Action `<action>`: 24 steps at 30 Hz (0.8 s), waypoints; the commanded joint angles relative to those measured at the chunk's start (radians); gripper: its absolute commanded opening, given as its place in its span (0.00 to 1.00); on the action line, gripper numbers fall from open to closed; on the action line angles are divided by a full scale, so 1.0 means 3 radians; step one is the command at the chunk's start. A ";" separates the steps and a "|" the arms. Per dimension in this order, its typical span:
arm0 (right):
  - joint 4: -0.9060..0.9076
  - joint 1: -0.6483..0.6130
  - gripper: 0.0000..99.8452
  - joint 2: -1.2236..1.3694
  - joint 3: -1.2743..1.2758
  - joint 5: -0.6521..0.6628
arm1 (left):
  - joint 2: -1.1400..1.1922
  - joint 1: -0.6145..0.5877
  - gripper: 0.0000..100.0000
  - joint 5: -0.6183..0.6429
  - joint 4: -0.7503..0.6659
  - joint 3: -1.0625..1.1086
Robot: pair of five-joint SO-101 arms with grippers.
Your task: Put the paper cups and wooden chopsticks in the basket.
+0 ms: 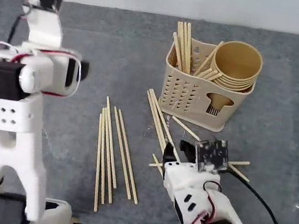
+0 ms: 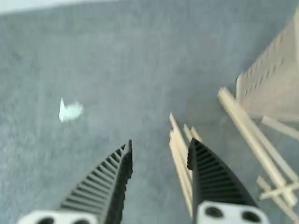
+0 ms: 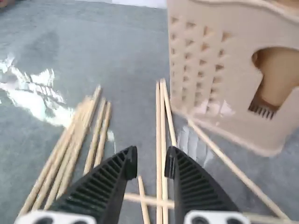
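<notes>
A beige slotted basket (image 1: 196,96) stands at the back right, holding stacked paper cups (image 1: 237,66) and several upright wooden chopsticks (image 1: 182,44). Several more chopsticks (image 1: 111,151) lie loose mid-table, and others (image 1: 158,119) lean out from the basket's front. My left gripper (image 2: 161,144) hangs open above the table, just short of the loose bundle's tips (image 2: 180,156), with nothing in it. My right gripper (image 3: 150,151) is low over a pair of chopsticks (image 3: 161,121) in front of the basket (image 3: 219,60). Its jaws stand a narrow gap apart and hold nothing. A cup (image 3: 280,79) shows through the basket's cut-out.
The grey mat (image 1: 113,51) covers the table. Crossed chopsticks (image 1: 236,166) lie beside the right arm's wrist (image 1: 213,154). The tall white left arm (image 1: 15,115) stands at the left edge. A small white glint of light shows on the mat.
</notes>
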 commanded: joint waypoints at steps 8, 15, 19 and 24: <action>-0.0038 -0.0156 0.12 0.2007 -0.1222 0.0066 | -0.0803 -0.0133 0.19 -0.0148 0.0005 0.1118; -0.0074 -0.0601 0.12 0.3122 -0.1698 0.0056 | -0.0951 -0.0404 0.19 -0.0143 -0.0348 0.1680; -0.0263 -0.0785 0.12 0.3731 -0.1933 0.0041 | -0.0951 -0.0690 0.19 -0.0148 -0.0624 0.2023; -0.0529 -0.0954 0.14 0.4478 -0.2256 0.0041 | -0.0951 -0.0910 0.19 -0.0164 -0.0849 0.2273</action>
